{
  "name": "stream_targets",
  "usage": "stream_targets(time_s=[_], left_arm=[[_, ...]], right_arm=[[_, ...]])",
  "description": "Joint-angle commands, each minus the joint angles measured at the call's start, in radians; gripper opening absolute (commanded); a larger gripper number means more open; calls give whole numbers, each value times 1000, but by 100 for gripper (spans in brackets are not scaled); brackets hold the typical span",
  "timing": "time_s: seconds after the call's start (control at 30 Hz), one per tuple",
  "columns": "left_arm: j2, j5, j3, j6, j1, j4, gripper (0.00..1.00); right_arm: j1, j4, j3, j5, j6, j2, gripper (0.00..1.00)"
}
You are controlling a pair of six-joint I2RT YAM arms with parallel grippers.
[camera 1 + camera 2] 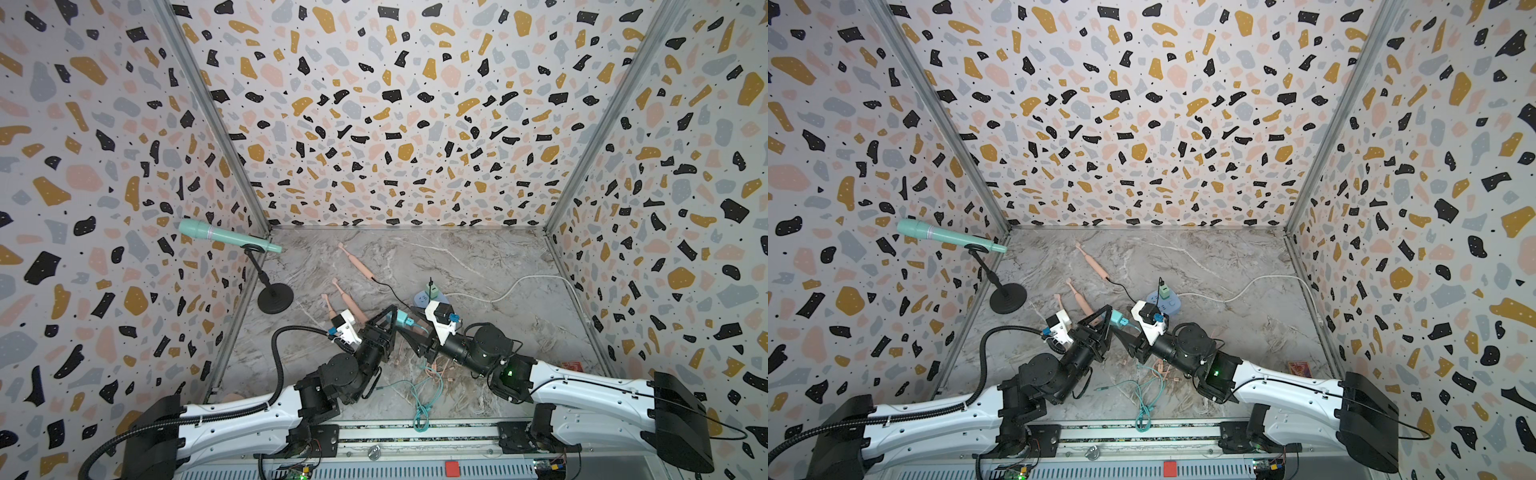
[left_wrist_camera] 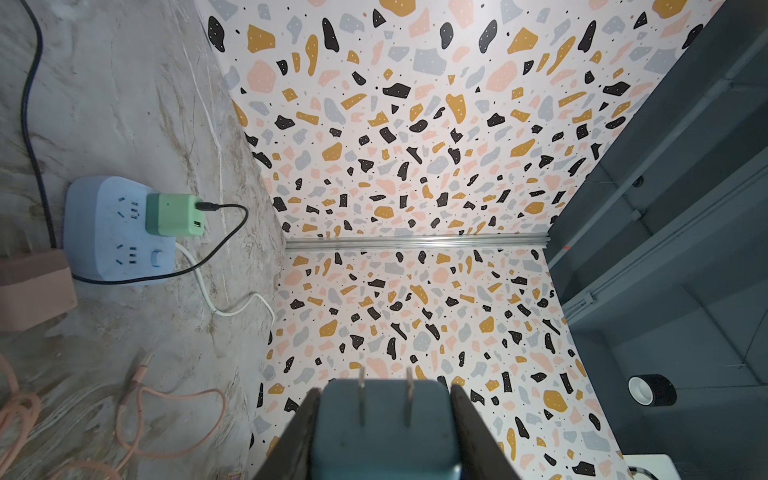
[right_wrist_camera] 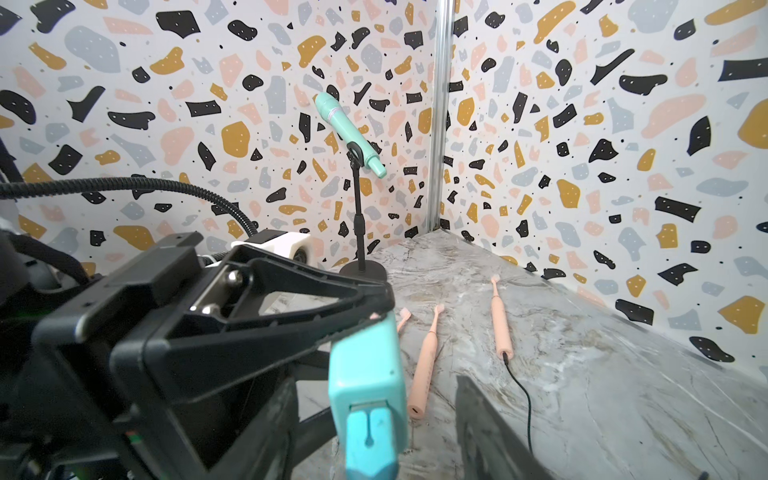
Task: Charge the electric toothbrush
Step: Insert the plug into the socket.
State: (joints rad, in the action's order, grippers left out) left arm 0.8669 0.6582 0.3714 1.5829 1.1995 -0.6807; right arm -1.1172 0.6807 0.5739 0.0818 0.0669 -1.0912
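Three pink electric toothbrushes lie on the marble table. The far one (image 1: 359,264) has a black cable in its base, the middle one (image 1: 345,296) (image 3: 424,365) lies free, and the nearest (image 1: 329,306) is partly hidden by the left wrist. My left gripper (image 1: 392,312) (image 2: 384,395) is shut on a teal charger adapter (image 1: 400,318) (image 2: 386,432) (image 3: 365,374), held above the table with its two prongs pointing away. A light-blue cable plug (image 3: 370,440) sits in the adapter's port. My right gripper (image 1: 409,330) (image 3: 376,399) straddles that plug, its jaws open with gaps on both sides.
A blue power strip (image 1: 422,300) (image 2: 104,232) holds a green charger (image 1: 433,289) (image 2: 174,214) with the black cable; its white cord (image 1: 519,286) runs right. A teal microphone (image 1: 226,237) on a black stand (image 1: 274,297) is at the left. Teal (image 1: 419,399) and pink cables (image 1: 436,370) lie at the front.
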Motion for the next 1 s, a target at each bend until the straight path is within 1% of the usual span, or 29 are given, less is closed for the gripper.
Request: stream_targets(time_s=[0.0,0.07,0.27,0.3,0.37,0.4,0.47,0.53,0.63,0.73,0.9,0.93,0.97], left_arm=[[-11,-29,-7,3,-3,-52,0],[-12,-28,-9,10,-5,-55,0],[-17,-31,-8,11,-8,-61,0],[-12,-35,-6,11,-8,-62,0],[-4,-42,-6,12,-9,-72,0],[1,-45,-5,13,-9,-83,0],[6,-54,-4,11,-8,-95,0],[9,-61,0,8,-10,-98,0],[6,-64,0,5,-10,-99,0],[7,-69,0,3,-12,-99,0],[17,-87,5,3,-15,-103,0],[17,-87,10,7,-15,-88,0],[16,-86,17,7,-17,-67,5]], right_arm=[[-3,41,13,12,-49,10,55],[-4,33,17,0,-53,6,50],[-7,22,13,-34,-47,-11,44],[-6,20,14,-36,-47,-12,41],[-6,15,23,-32,-44,-18,41],[-6,11,27,-30,-45,-20,42],[-6,12,27,-18,-51,-25,48],[-5,10,29,-14,-55,-30,48],[-3,9,31,-18,-58,-31,42],[-1,15,28,-28,-58,-25,32],[0,12,30,-42,-64,-27,10],[0,7,32,-42,-66,-26,3],[0,2,33,-41,-68,-23,0]])
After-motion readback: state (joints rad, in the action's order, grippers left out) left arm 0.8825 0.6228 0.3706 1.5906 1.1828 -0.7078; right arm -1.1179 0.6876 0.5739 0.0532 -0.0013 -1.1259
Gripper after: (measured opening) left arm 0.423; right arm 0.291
